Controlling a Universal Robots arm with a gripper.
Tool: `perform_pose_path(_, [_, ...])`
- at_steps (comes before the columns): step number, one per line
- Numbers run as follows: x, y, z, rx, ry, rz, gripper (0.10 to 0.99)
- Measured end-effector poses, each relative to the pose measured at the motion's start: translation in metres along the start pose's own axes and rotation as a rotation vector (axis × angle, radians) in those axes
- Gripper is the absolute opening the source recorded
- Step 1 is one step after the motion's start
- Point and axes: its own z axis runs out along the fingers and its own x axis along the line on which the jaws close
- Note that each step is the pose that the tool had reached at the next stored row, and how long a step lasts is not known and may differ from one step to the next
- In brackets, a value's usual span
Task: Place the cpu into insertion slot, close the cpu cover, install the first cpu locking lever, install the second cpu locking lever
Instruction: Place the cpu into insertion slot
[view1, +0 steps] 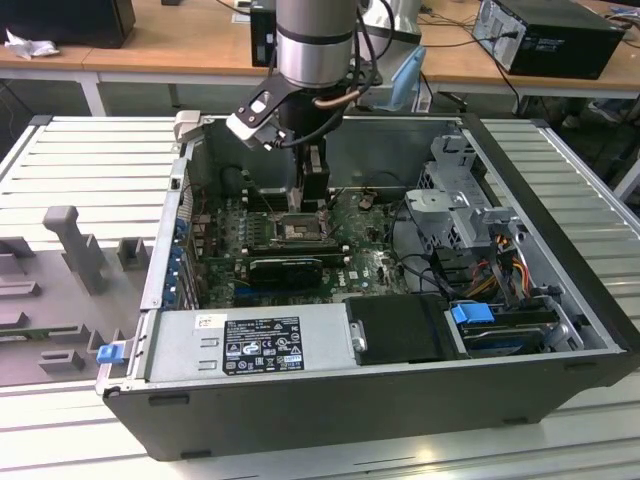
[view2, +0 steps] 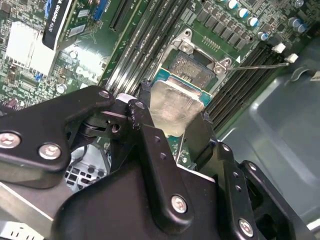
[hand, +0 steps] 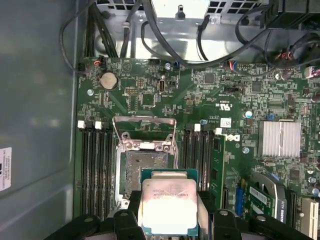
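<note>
— Where's the cpu (hand: 169, 206)?
— Pinched flat in the claw (view2: 174, 117), which is narrowed onto two opposite edges, just over the insertion slot (hand: 144, 170).
— Which way is the slot?
— In the exterior view, about seven o'clock from the claw tips. The chip hides the slot's near edge, so I can't tell if they touch.

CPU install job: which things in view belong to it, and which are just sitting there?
In the job:
gripper, shut on the cpu
insertion slot, empty
cpu cover, raised
locking lever, unlatched

Just there:
coin cell battery
heatsink
memory slots
power supply
cables
</note>
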Motion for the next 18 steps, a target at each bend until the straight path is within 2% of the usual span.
perform_pose_path(3, [-0.0001, -0.0003, 0.0028, 0.0, -0.0001, 0.002, 0.525])
perform_pose_path(7, [-0.0001, -0.0003, 0.0062, -0.002, -0.0008, 0.047, 0.525])
perform_pose_path(18, [-0.0003, -0.0005, 0.0126, -0.002, -0.0009, 0.049, 0.525])
